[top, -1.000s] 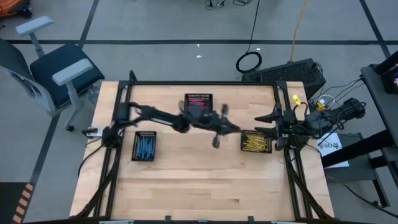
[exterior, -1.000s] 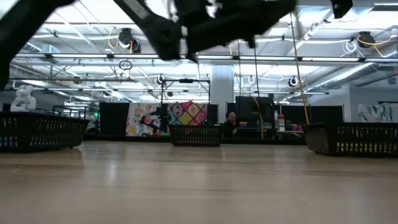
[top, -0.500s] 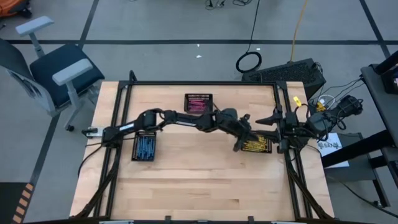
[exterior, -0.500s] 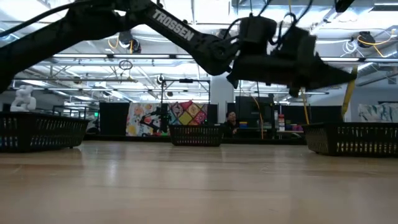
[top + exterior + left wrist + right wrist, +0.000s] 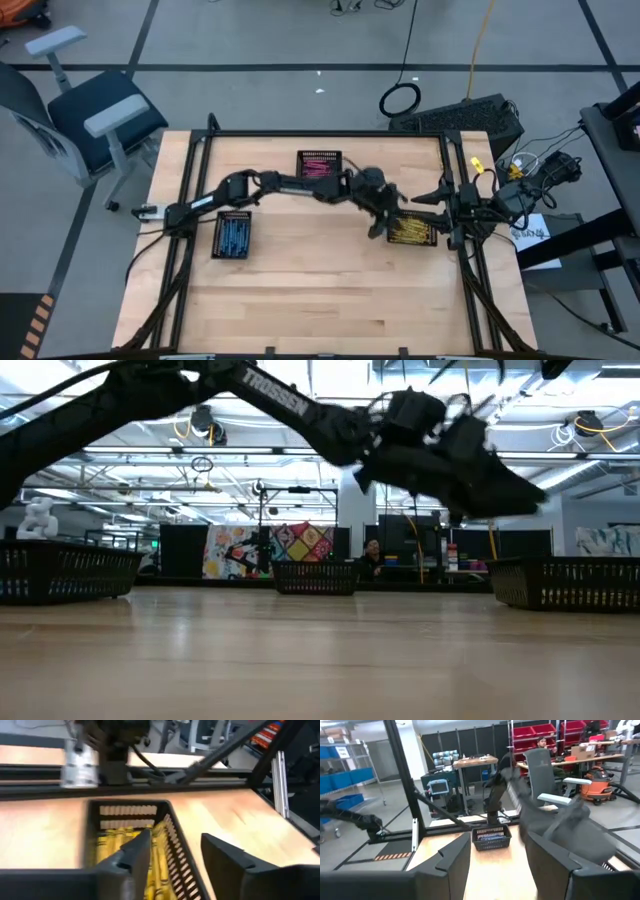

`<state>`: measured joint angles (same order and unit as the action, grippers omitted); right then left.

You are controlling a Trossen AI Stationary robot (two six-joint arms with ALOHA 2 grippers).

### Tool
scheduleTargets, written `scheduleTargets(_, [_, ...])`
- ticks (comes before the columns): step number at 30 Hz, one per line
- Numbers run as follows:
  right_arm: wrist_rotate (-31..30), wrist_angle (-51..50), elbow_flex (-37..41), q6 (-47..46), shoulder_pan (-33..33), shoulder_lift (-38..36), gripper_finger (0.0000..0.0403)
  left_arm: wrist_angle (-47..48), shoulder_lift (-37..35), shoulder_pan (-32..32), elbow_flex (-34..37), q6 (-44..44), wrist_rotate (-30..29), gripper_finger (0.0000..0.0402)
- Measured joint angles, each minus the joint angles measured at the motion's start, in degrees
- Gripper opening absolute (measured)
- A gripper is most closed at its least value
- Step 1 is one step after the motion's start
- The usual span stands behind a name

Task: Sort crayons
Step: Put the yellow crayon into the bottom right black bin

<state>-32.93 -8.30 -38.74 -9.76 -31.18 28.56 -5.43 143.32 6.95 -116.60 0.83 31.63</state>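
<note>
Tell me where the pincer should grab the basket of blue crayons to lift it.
Grip the basket of blue crayons by one long side wall, coming straight down from above. Its top is open and its mesh walls look thin enough to pinch, one finger inside and one outside. Near the wall's middle, it should probably hang level.

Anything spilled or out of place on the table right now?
Nothing stands out. The blue crayons, pink crayons and yellow crayons each lie in their own black basket. No loose crayon shows on the table. The left claw hangs open over the yellow basket's edge.
</note>
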Motion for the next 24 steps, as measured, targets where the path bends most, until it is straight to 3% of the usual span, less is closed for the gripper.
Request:
scheduleTargets(6, [-0.2,-1.0,0.0,-0.6,-1.2,0.8,0.0173,15.0,-7.2,2.5,0.5,3.5,1.0,0.0203])
scheduleTargets(11, [-1.9,-4.2,0.0,-5.6,-1.9,1.2,0.0173,15.5,-16.4,2.5,11.8,7.1,-0.2,0.0183])
scheduleTargets(14, [-5.2,-9.0,0.0,-10.2,-2.0,1.1,0.0173,8.0,-23.9,2.2,24.4,6.9,-4.9,0.0164])
scheduleTargets(19, [-10.5,-19.6,0.0,-20.3,-2.0,1.2,0.0173,-12.0,-35.2,2.1,47.4,3.2,-13.8,0.0135])
scheduleTargets(24, [-18.1,-27.8,0.1,-31.7,-2.0,2.0,0.0173,-24.8,-42.4,2.4,62.9,0.4,-23.0,0.0121])
